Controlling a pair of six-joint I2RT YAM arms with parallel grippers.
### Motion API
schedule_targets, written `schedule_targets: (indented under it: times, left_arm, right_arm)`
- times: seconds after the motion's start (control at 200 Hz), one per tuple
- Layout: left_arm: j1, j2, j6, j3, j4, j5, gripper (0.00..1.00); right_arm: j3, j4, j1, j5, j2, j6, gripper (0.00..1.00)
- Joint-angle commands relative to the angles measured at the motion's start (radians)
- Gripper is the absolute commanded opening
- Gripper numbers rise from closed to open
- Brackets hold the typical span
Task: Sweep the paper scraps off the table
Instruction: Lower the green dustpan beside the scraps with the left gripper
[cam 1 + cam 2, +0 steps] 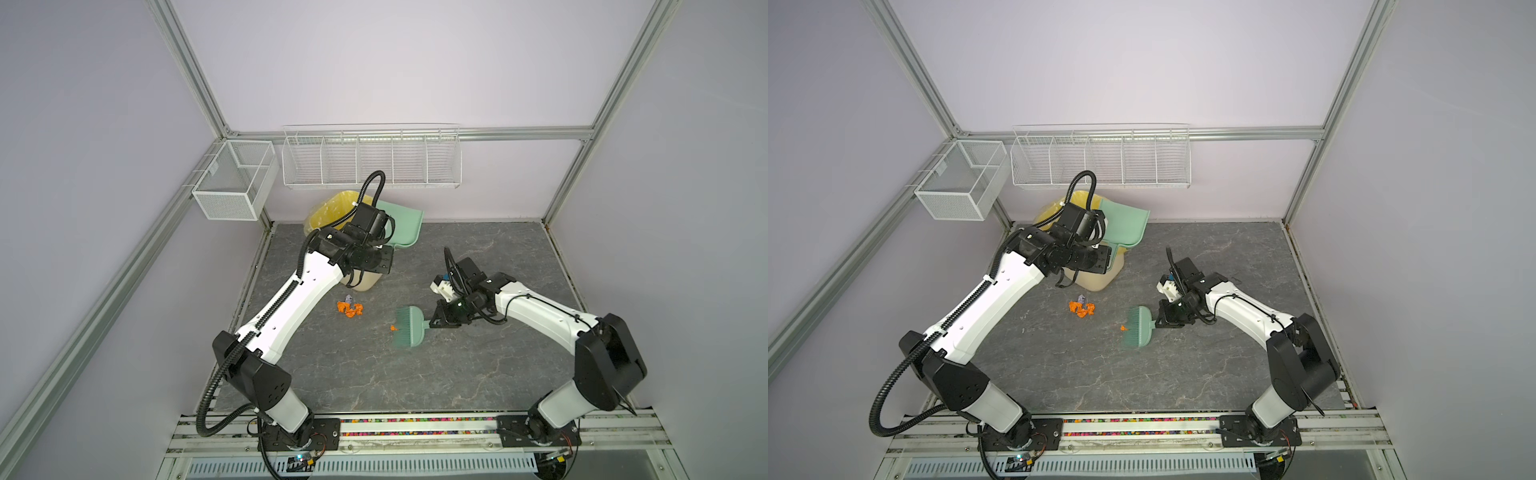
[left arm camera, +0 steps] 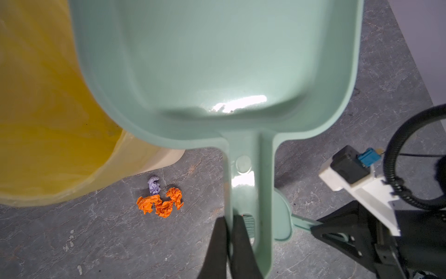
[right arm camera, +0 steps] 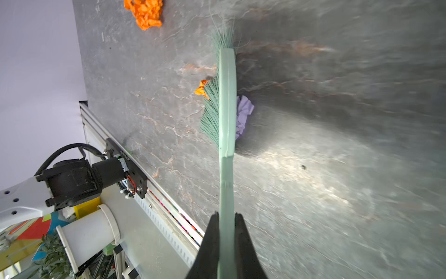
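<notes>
A cluster of orange paper scraps [image 1: 350, 308] [image 1: 1082, 308] [image 2: 159, 201] [image 3: 144, 12] with one lavender wad [image 2: 154, 184] lies on the table [image 1: 415, 382] in front of the bin. My left gripper [image 2: 229, 217] is shut on the handle of the mint-green dustpan [image 1: 405, 222] [image 1: 1125, 224] [image 2: 217, 60], held raised and tilted beside the bin. My right gripper [image 3: 226, 215] [image 1: 434, 322] is shut on the handle of the brush [image 1: 409, 328] [image 1: 1140, 328] [image 3: 226, 96]. The bristles touch a small orange scrap [image 1: 393, 328] [image 3: 201, 89]. Behind the brush head lies another lavender wad [image 3: 243, 113].
A beige bin with a yellow liner [image 1: 328, 208] [image 1: 1050, 212] [image 2: 48, 120] stands at the back left, partly under my left wrist. A wire rack [image 1: 372, 160] and a mesh basket [image 1: 232, 178] hang on the walls. An aluminium rail [image 1: 415, 428] runs along the front edge.
</notes>
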Motion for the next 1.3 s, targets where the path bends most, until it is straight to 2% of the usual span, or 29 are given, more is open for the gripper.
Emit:
schedule_targets:
  times: [0.0,0.165,0.47,0.57,0.7,0.86,1.155,1.295]
  left_arm:
    - [-0.005,-0.031,-0.003,-0.017,0.002,0.016,0.00]
    - [-0.005,-0.041,-0.001,-0.027,0.006,0.013,0.00]
    - [-0.005,-0.056,-0.005,-0.051,0.011,0.026,0.00]
    - [-0.005,-0.060,-0.008,-0.046,0.006,0.034,0.00]
    - [-0.016,-0.084,-0.009,-0.062,0.048,0.129,0.00]
    - [-0.083,-0.046,-0.002,-0.049,-0.025,0.068,0.00]
    - [-0.137,-0.109,-0.062,-0.209,0.035,0.116,0.00]
    - [-0.162,-0.116,-0.086,-0.256,0.010,0.130,0.00]
  right_arm:
    - [0.005,-0.142,-0.063,0.104,-0.035,-0.074,0.07]
    - [0.042,-0.193,-0.140,0.088,-0.074,-0.102,0.07]
    - [0.108,-0.213,-0.144,0.078,-0.152,-0.075,0.07]
    - [0.120,-0.216,-0.143,0.099,-0.171,-0.061,0.07]
    - [0.144,-0.231,-0.146,0.153,-0.172,-0.060,0.07]
    - [0.160,-0.235,-0.157,0.174,-0.177,-0.068,0.07]
    - [0.195,-0.259,-0.170,0.259,-0.211,-0.094,0.07]
    - [0.253,-0.347,-0.177,0.312,-0.200,-0.139,0.07]
